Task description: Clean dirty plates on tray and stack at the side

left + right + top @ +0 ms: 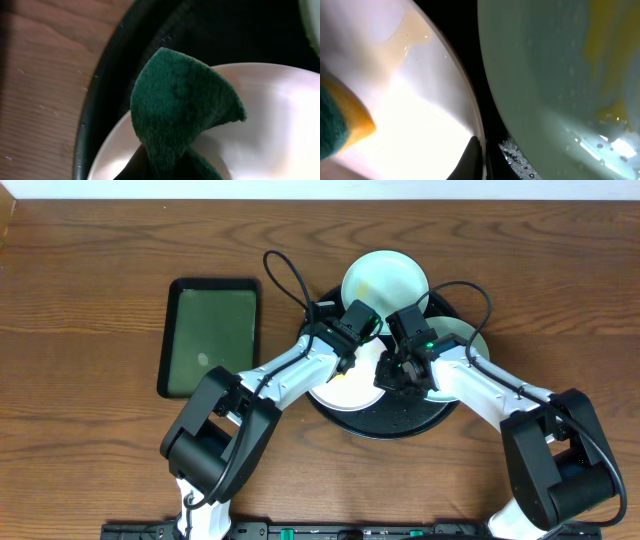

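My left gripper [347, 366] is clamped on a sponge [180, 110]. Its dark green scouring side is folded up into a peak, and the yellow foam side shows in the right wrist view. The sponge sits over the white plate [338, 392], near the plate's left rim.

That white plate lies in the near left part of the round black tray [400, 425], just inside the raised rim. A yellowish smear [410, 35] runs across its surface.

My right gripper [396, 372] has its fingers drawn together at the right rim of the same plate. One dark fingertip [471, 160] rests against the edge. I cannot tell whether the rim is pinched between the fingers or they are merely beside it.

The tray stands at the middle of the table [100, 460], closer to the far edge than the near one. A pale mint plate [385, 278] leans over the tray's far rim. A third plate [472, 336] lies at the tray's right side, mostly hidden under my right arm. One of these two fills the right wrist view, just beside the white plate, with yellow streaks and water droplets on it, though I cannot tell which one it is.

Fine droplets speckle the tray's bare black floor. A rectangular dark green tray [210, 335] lies on the table to the left of the round one, apart from it
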